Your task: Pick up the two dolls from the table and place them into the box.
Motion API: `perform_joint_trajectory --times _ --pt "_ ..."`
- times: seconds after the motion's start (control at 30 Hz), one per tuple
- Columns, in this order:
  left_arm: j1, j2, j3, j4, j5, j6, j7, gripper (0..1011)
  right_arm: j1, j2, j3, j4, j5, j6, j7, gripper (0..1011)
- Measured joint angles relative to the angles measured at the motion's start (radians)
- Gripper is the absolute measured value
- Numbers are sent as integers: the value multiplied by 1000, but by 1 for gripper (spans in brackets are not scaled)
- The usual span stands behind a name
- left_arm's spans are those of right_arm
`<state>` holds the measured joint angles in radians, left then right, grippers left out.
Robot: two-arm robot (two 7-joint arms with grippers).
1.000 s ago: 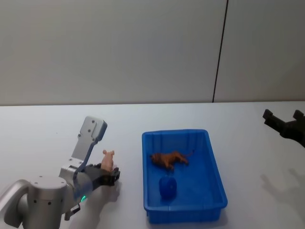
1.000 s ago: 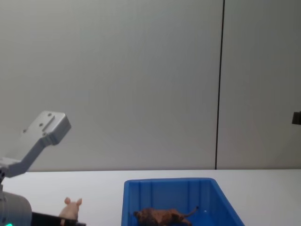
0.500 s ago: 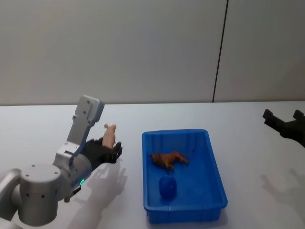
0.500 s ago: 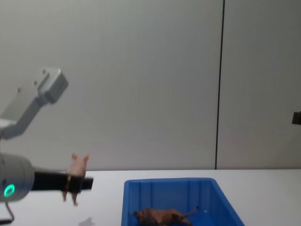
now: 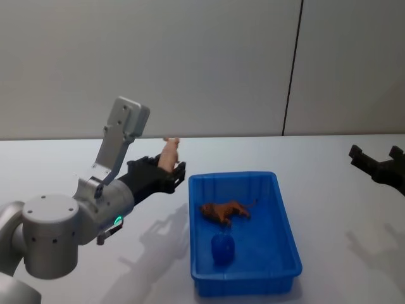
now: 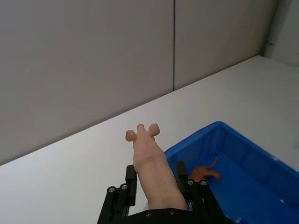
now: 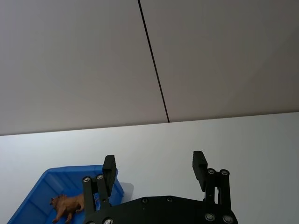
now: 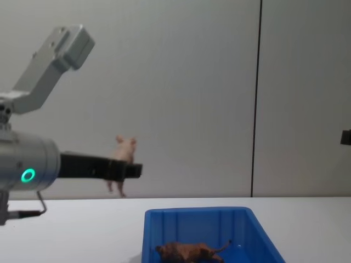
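Head looks down, chest level, sharing the box (image 5: 243,231).

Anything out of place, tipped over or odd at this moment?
Mostly normal. The brown doll lies on its side in the blue box, beside a small blue object that is too unclear to identify. The left gripper holds the pink doll aloft, left of the box.

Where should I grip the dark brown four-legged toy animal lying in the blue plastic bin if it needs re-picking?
Probably across the torso of the dark brown toy animal, coming straight down from above. It lies on its side on the floor of the blue plastic bin, legs and thin tail sticking out, so the body is the bulkiest part and the walls block side approaches.
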<state>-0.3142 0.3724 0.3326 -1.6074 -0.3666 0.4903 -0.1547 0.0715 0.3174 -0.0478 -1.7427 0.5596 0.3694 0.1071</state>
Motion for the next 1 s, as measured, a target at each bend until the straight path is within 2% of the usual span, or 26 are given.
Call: perform_joint_trajectory --times 0.3,0.33,0.6,0.87,0.93,1.0 --pt "-38 -22 13 11 -20 35 -130 513 0 0 0 0 0 0 0 1007" --pt "-38 -22 13 11 -20 35 -130 513 0 0 0 0 0 0 0 1007" --pt "-81 -55 35 71 -34 97 -233 513 0 0 0 0 0 0 0 1007" --pt "-110 -85 51 128 -41 127 -265 513 0 0 0 0 0 0 0 1007" --pt "-116 -91 55 140 -41 128 -266 535 0 0 0 0 0 0 0 1007" --pt "-122 -98 59 154 -41 129 -269 602 0 0 0 0 0 0 0 1007"
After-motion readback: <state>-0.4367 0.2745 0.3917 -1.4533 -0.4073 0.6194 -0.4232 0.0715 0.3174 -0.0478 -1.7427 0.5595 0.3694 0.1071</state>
